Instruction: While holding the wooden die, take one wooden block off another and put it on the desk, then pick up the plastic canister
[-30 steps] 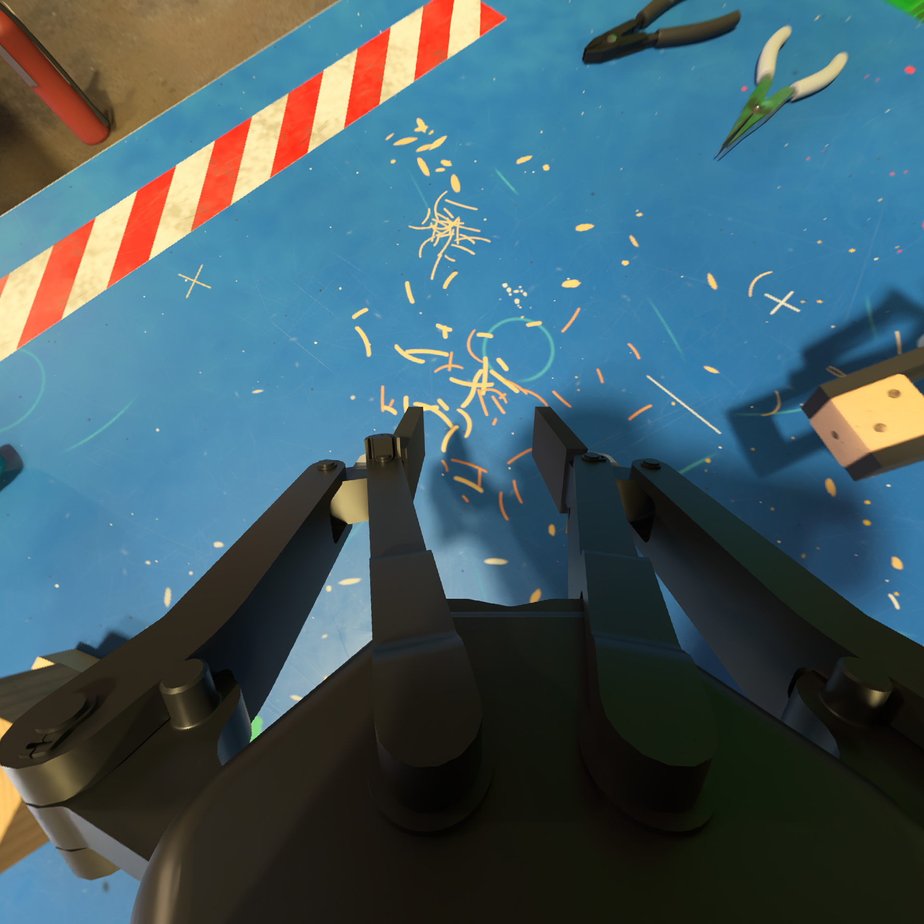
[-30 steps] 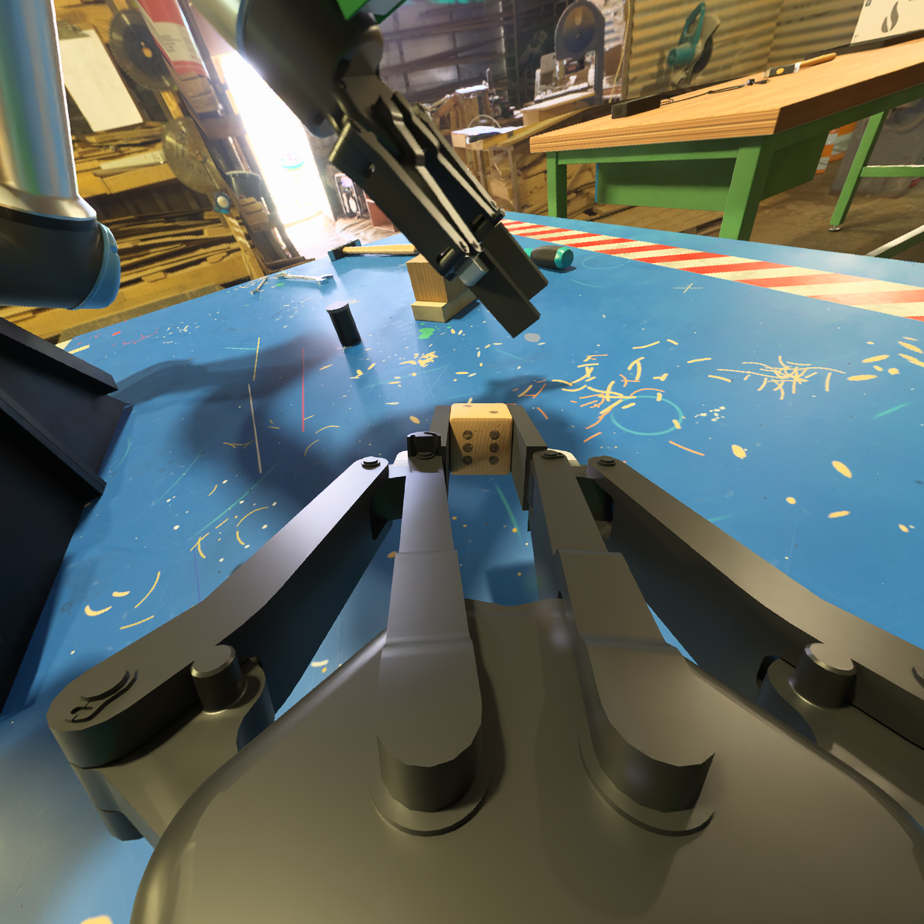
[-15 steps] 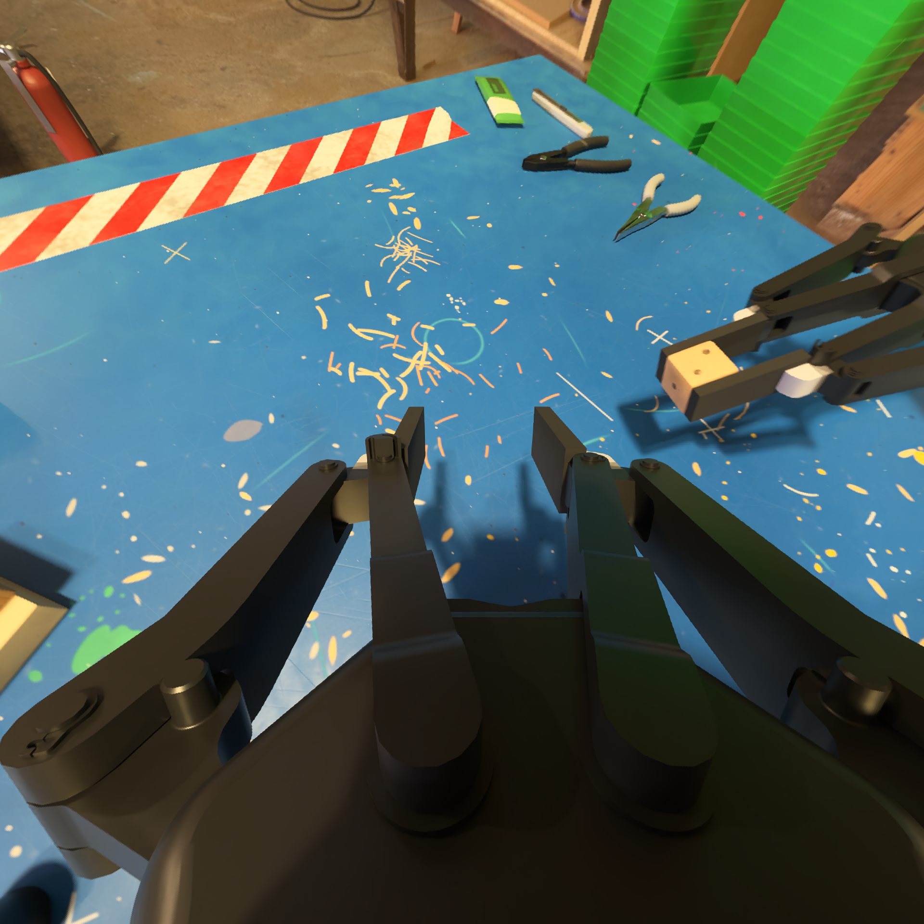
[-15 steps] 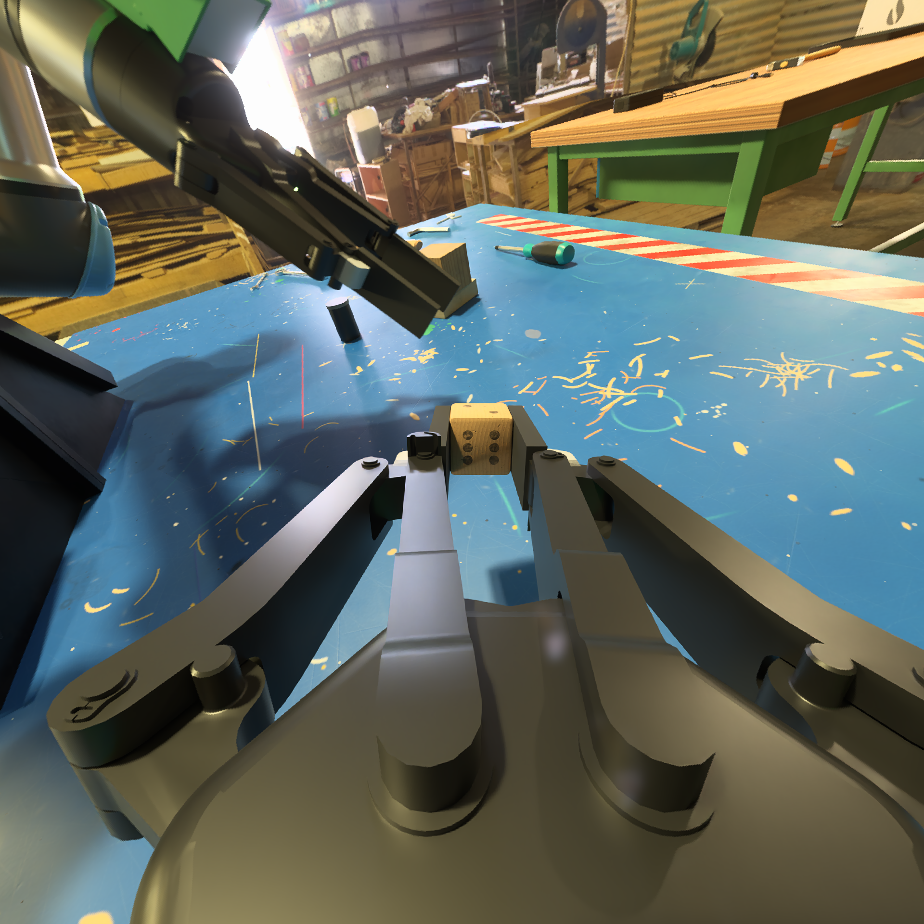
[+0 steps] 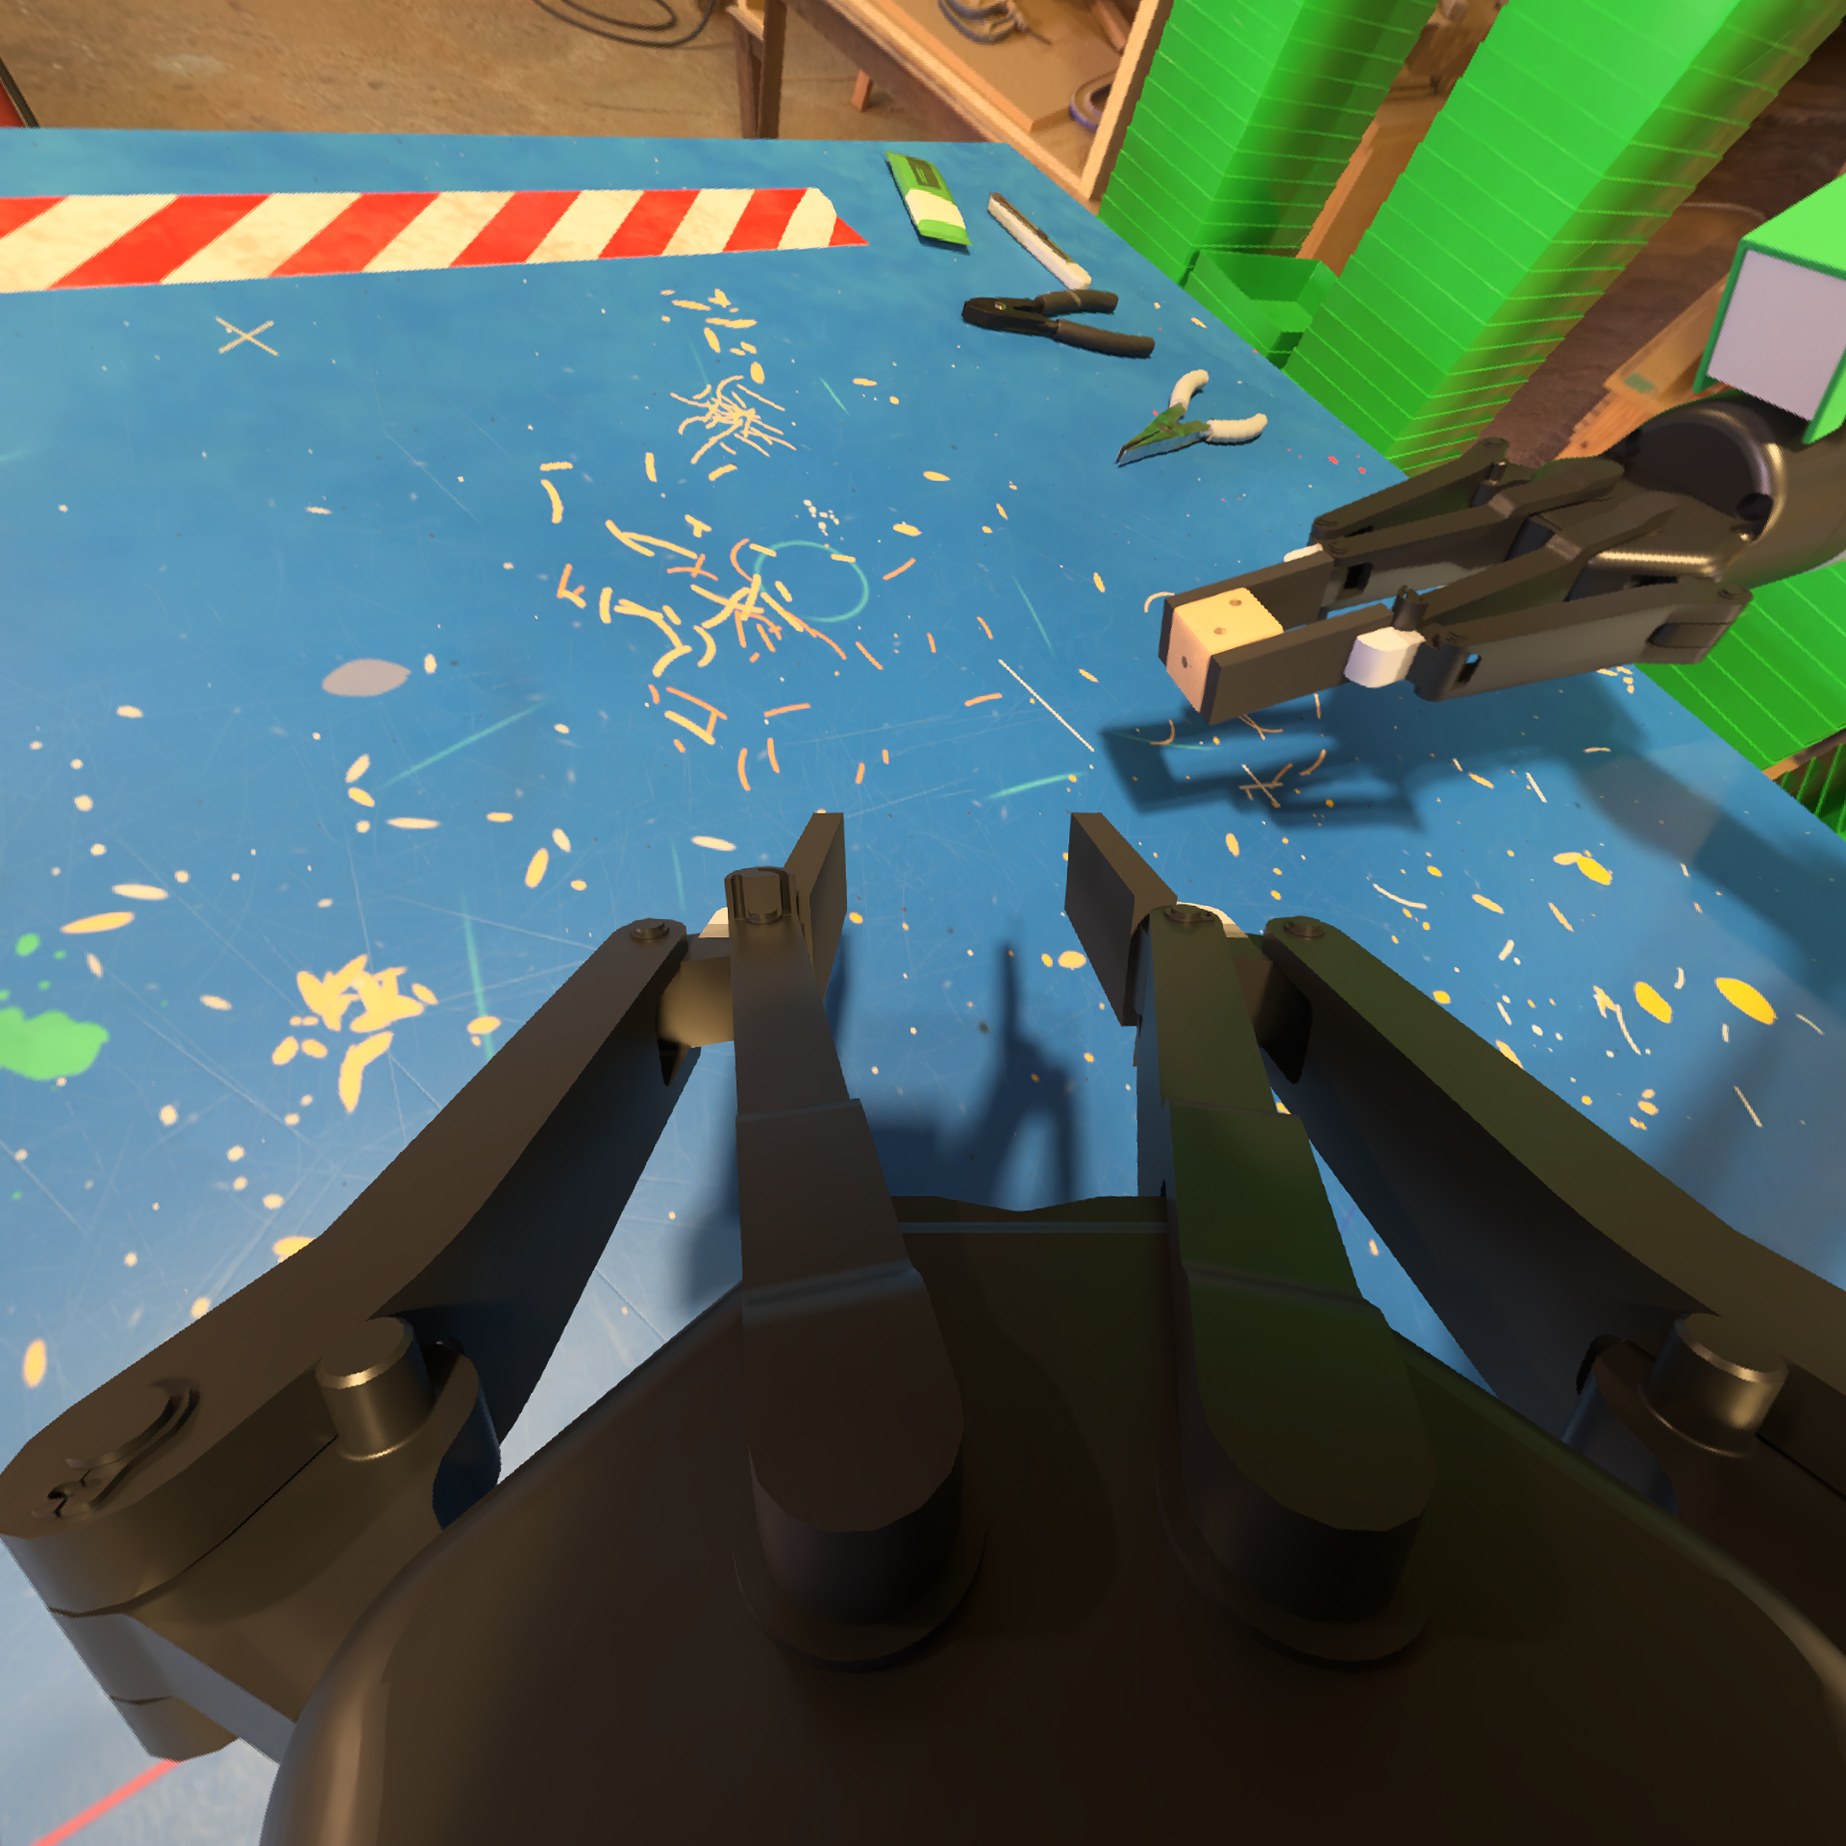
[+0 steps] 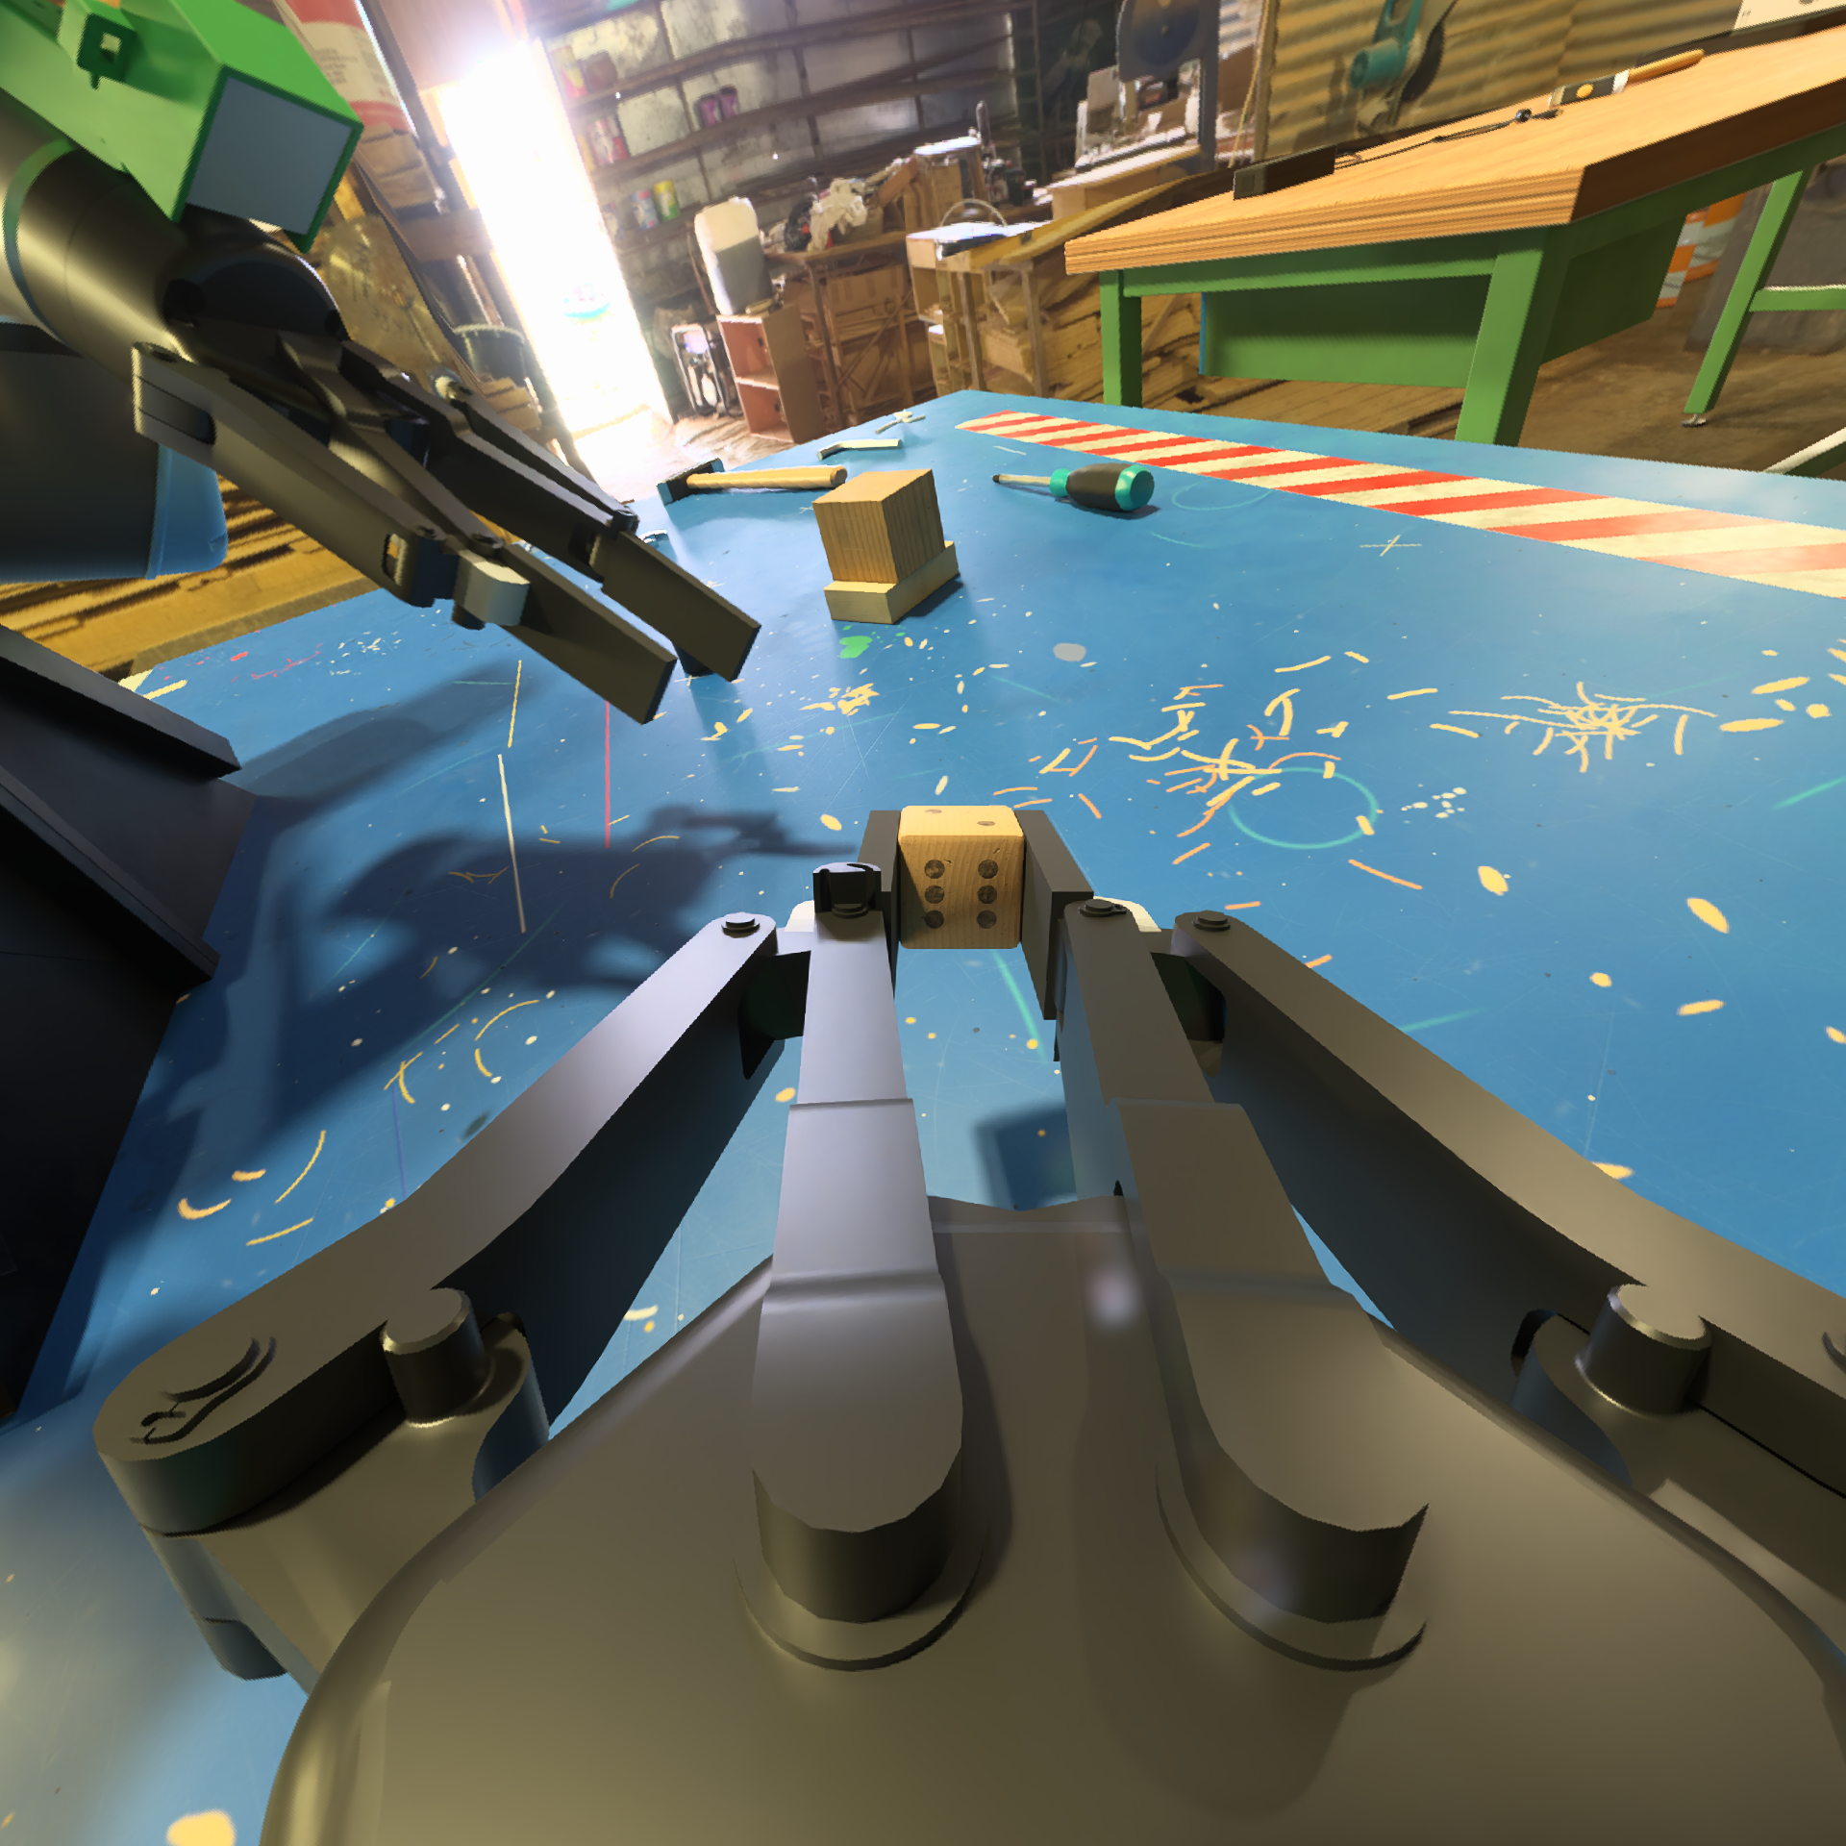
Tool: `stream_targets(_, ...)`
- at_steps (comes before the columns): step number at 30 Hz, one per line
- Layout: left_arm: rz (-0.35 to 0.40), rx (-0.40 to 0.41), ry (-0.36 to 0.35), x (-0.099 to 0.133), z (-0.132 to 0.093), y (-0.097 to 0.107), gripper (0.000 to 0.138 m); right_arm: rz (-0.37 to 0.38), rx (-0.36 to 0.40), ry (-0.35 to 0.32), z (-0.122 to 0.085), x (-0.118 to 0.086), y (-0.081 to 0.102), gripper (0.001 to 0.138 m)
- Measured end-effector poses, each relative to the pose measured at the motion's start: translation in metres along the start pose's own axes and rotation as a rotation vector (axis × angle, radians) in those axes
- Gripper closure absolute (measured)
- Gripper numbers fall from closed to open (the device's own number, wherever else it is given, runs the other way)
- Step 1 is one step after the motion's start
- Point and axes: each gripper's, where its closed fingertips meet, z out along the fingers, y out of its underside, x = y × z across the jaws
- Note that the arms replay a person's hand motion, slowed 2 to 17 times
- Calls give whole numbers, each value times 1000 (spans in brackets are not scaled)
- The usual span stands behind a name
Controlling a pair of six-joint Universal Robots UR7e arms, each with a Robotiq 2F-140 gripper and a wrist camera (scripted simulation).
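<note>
While the right gripper [image 6: 961, 879] stays clamped on the wooden die [image 6: 959, 877], the left gripper [image 5: 954, 884] hangs apart, empty. Stacked wooden blocks [image 6: 884, 544] sit near the hammer; upper block looks rigid and light, so grip its flat sides. Canister not visible.

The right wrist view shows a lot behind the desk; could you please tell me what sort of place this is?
Most likely a woodworking workshop: a blue paint-flecked desk with a hammer, screwdriver and pliers on it, a wooden workbench behind, and cluttered shelves.
</note>
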Motion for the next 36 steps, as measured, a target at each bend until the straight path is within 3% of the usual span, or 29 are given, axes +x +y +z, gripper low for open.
stream_targets(8,-31,-7,-2,3,-19,23,78,7,-8,-3,2,0,2,109)
stream_targets(16,-42,-5,-70,-7,-38,37,78,12,-16,-6,3,0,4,109)
stream_targets(25,-50,16,-159,-23,-60,40,78,13,-19,-9,5,0,5,109)
stream_targets(36,-74,34,-212,-42,-80,33,78,10,-22,-14,7,-3,4,109)
